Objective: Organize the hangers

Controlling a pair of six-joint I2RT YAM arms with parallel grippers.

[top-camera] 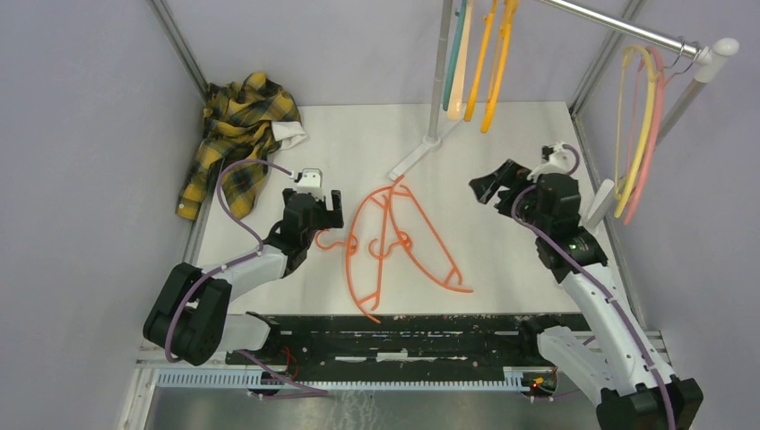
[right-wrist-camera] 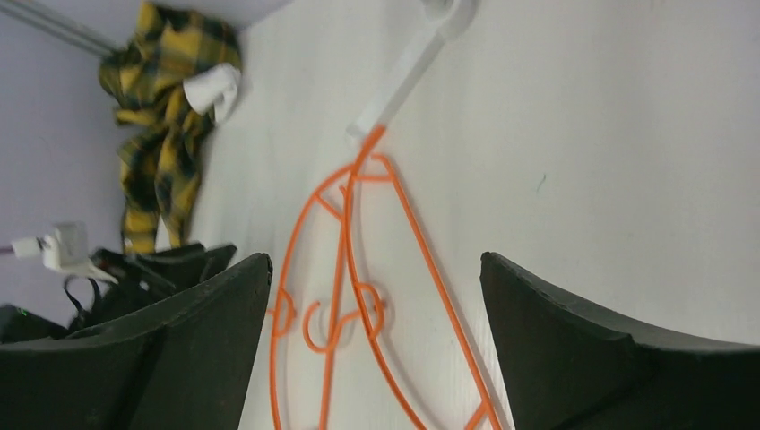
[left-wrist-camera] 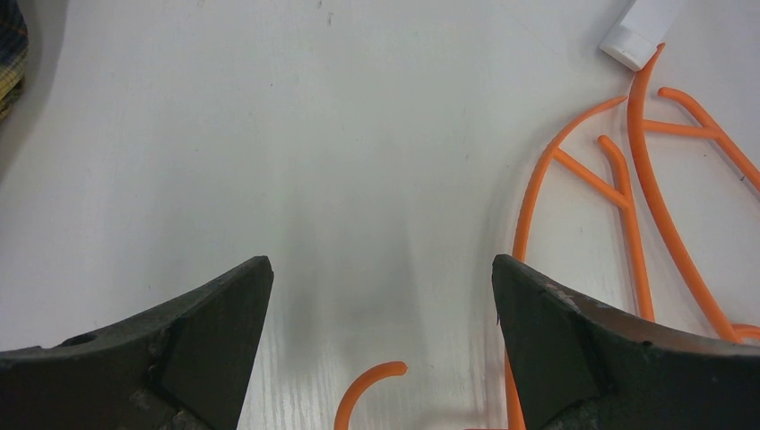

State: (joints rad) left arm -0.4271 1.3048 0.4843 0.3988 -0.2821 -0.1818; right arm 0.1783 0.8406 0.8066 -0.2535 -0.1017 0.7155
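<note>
Left gripper [left-wrist-camera: 381,269] jaws apart, low over table [top-camera: 502,143], an orange hook tip between them. Right gripper [right-wrist-camera: 376,260] likewise spread. Orange hangers [top-camera: 394,242] tangled mid-table; other hangers [top-camera: 484,63] on rail [top-camera: 618,27], 12 and 2 o'clock.

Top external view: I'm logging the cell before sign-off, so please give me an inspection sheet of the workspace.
Surface: white table, few tiny marks.
Job's things: orange hangers tangled mid-table; teal, peach and yellow hangers on the rail; yellow and pink hangers at its right end.
Clutter: plaid shirt crumpled, far-left corner.
Grippers: left gripper open at an orange hook; right gripper open, empty.
Cables: purple cable loops off left arm.
Surroundings: grey walls; rack foot on table.
</note>
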